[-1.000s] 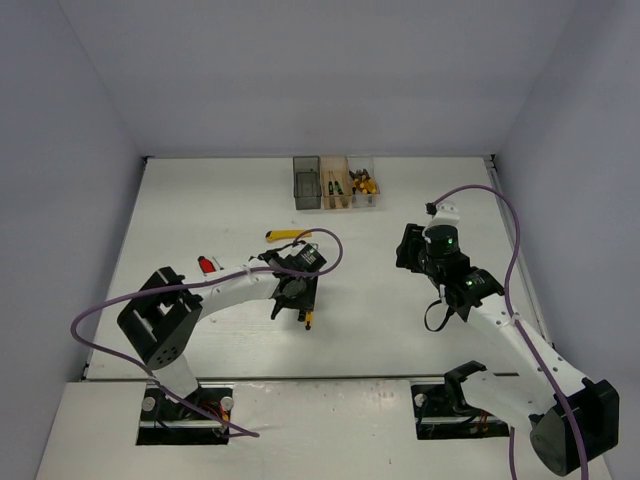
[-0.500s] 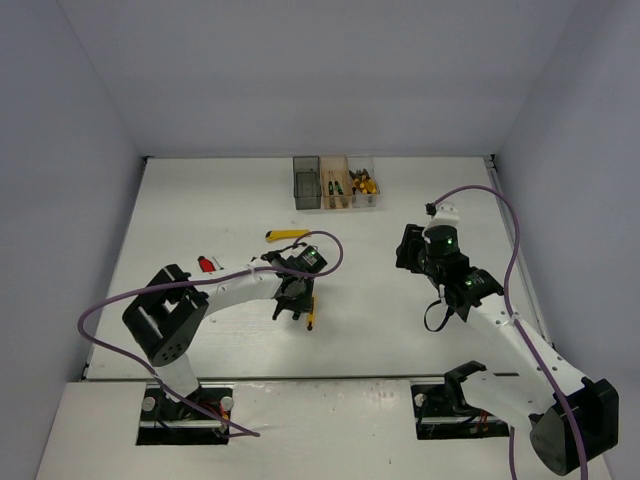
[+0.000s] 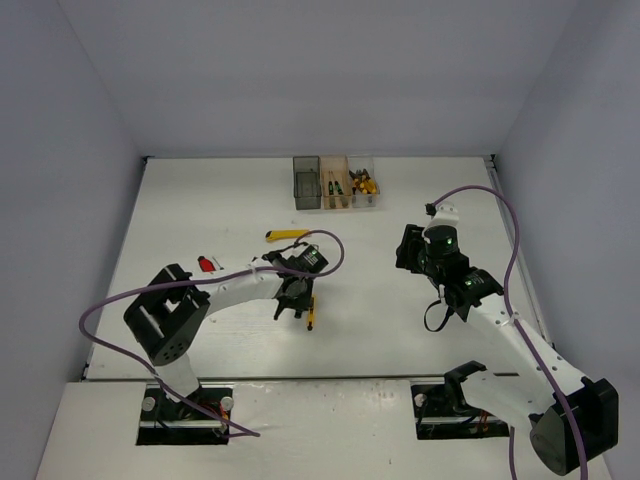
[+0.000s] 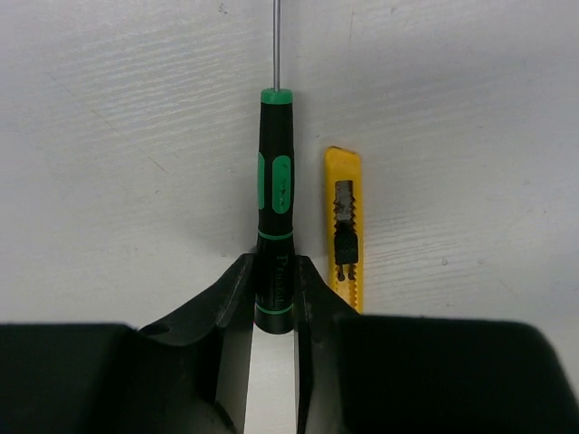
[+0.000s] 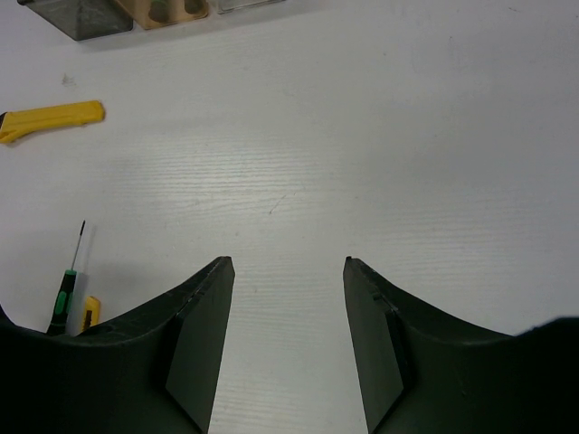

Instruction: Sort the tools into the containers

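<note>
My left gripper [image 4: 274,267] is shut on the butt end of a black-green screwdriver [image 4: 275,194] that lies on the table with its thin shaft pointing away. A small yellow utility knife [image 4: 344,226] lies just right of it, touching neither finger. From above, the left gripper [image 3: 291,298] is at mid-table with the small knife [image 3: 310,318] beside it. A longer yellow knife [image 3: 288,236] and a red-handled cutter [image 3: 207,264] lie apart. The containers, dark grey [image 3: 307,183], orange [image 3: 335,183] and clear [image 3: 365,182], stand in a row at the back. My right gripper [image 5: 288,262] hangs open over bare table.
The orange bin holds screwdrivers and the clear bin holds orange-handled pliers. The right wrist view shows the longer yellow knife [image 5: 54,120] at far left and the screwdriver [image 5: 65,294] near its lower left corner. Purple cables loop off both arms.
The left gripper's jaws have closed onto the screwdriver's handle, and the left arm has shifted slightly. The right arm has not moved.
</note>
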